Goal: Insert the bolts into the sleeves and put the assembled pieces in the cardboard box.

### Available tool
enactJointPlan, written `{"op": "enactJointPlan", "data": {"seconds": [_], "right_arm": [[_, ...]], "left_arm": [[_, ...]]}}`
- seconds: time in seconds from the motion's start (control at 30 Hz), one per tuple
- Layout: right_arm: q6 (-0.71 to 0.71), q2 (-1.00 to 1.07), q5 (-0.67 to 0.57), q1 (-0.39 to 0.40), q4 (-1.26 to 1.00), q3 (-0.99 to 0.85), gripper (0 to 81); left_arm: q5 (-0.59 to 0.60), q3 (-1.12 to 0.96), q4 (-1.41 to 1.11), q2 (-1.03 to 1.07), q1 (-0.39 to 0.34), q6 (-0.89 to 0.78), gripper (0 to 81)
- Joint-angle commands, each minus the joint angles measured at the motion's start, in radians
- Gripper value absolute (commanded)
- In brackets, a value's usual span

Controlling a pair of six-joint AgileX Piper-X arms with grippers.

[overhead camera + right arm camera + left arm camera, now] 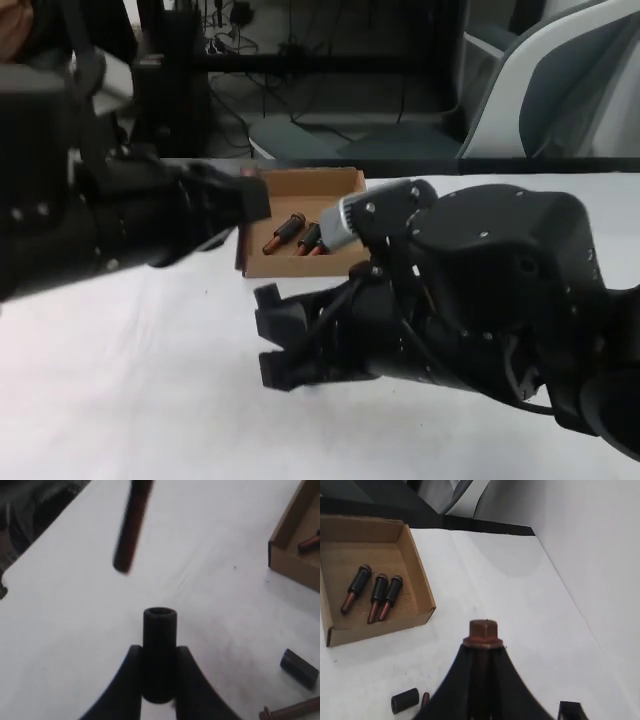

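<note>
bolt [483,630], coppery, hex-headed, grasped by left gripper [482,651], hollow black sleeve [159,627] grasped by right gripper [159,654]

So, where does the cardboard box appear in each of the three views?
High view: the cardboard box sits mid-picture, far across the bench.
Left wrist view: nearly whole and open, beyond the held bolt.
Right wrist view: one corner at the picture's edge, beyond the held sleeve.
Shared landmark: the copper-tipped assembled pieces inside it.

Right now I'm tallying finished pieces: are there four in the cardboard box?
No, the cardboard box holds three assembled pieces, lying side by side on its floor.
</note>
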Motion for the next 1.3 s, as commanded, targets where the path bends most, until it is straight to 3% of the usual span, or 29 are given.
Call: {"op": "enactJointPlan", "data": {"seconds": [0.0,0.4,1.27], "right_arm": [[0.049,-0.016,0.0,-0.002,-0.073,-0.014,0.6],[0.073,-0.016,0.0,-0.002,-0.09,-0.014,0.6],[0.078,-0.016,0.024,-0.002,-0.139,-0.014,0.6]], "left_arm": [[0.005,0.014,-0.106,0.027,-0.005,-0.024,1.7],[0.008,0.013,-0.222,0.039,-0.005,-0.034,1.7],[-0.014,0.016,-0.208,0.039,-0.005,-0.037,1.7]]}}
